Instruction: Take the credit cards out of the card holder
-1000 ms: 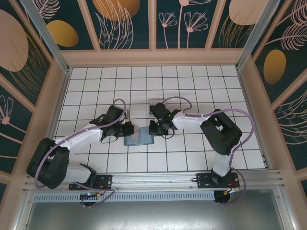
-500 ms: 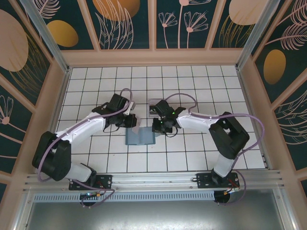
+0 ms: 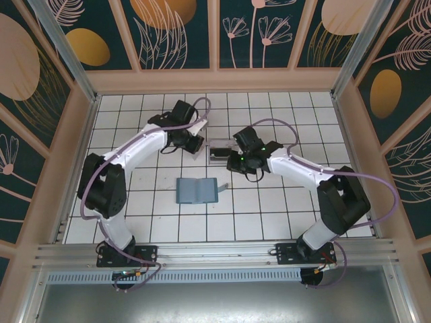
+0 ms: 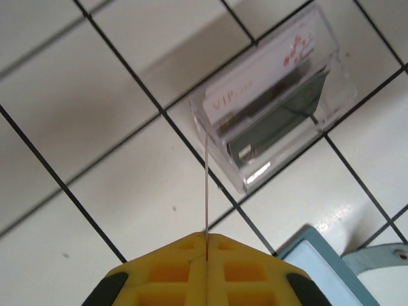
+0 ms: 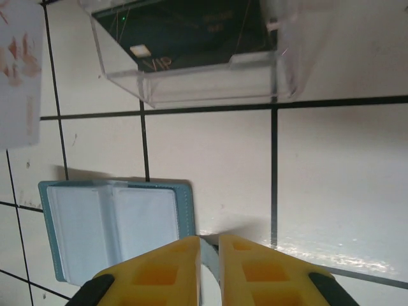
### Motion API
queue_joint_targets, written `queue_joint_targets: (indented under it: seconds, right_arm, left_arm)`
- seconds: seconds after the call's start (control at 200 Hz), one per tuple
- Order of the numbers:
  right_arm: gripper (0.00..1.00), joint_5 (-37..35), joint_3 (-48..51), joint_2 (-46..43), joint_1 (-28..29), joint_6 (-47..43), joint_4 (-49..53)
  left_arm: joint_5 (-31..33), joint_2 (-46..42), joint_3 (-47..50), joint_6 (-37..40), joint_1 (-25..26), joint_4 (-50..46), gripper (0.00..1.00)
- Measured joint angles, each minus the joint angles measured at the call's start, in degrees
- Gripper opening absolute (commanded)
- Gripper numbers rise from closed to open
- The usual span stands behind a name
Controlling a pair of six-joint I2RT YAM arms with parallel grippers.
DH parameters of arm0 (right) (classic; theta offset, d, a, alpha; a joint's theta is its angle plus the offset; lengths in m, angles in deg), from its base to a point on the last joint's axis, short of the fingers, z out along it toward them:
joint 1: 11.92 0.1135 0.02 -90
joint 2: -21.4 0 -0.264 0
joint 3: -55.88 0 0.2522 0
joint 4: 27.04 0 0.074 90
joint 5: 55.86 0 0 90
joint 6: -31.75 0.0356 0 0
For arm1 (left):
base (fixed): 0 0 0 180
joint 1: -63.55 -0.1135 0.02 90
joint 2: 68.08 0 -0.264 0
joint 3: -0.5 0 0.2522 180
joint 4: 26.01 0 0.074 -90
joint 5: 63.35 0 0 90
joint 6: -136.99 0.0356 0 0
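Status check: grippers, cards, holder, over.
Left gripper shut on a card near the clear box. Right gripper barely open, empty. Card holder lying open, nothing in the way.

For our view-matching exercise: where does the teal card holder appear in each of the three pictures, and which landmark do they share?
Top external: card holder lies open near the picture's centre.
Left wrist: card holder, one corner at the bottom right.
Right wrist: card holder open, lower left.
Shared landmark: clear plastic box, just beyond the holder.

White tiled floor (image 3: 269,222), dark teal floral walls (image 3: 182,33), pale wooden frame (image 3: 215,81)
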Motion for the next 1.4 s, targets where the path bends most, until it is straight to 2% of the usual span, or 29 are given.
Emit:
queue_joint_targets:
  seconds: [0.235,0.395,0.651,0.956,1.326,1.401]
  right_arm:
    - [0.16,-0.55,0.26,-1.73,-1.88,-1.25,1.20]
    - [0.17,-1.09,1.05,-3.74,-2.54,-1.64,2.08]
    - [0.17,-1.53,1.64,-5.22,-2.82,-1.62,2.73]
    - [0.17,-1.51,3.48,-6.29,-2.89,-1.60,2.99]
    - [0.17,-1.51,3.50,-6.29,-2.91,-1.60,3.04]
    - [0.17,-1.49,3.50,-6.29,-2.91,-1.60,3.04]
  left_arm:
    - [-1.46,6.38,-13.73,14.67,0.07,-4.57,0.09]
    - [-2.45,10.62,-19.30,26.14,1.36,-8.70,0.09]
    - [-2.23,19.06,-28.55,37.79,3.63,-14.80,0.09]
    - [-5.22,21.31,-30.86,46.07,3.96,-17.86,0.09]
    - [-4.61,24.30,-32.48,49.81,5.40,-17.51,0.11]
    - [-4.24,25.07,-33.14,50.16,5.49,-17.49,0.09]
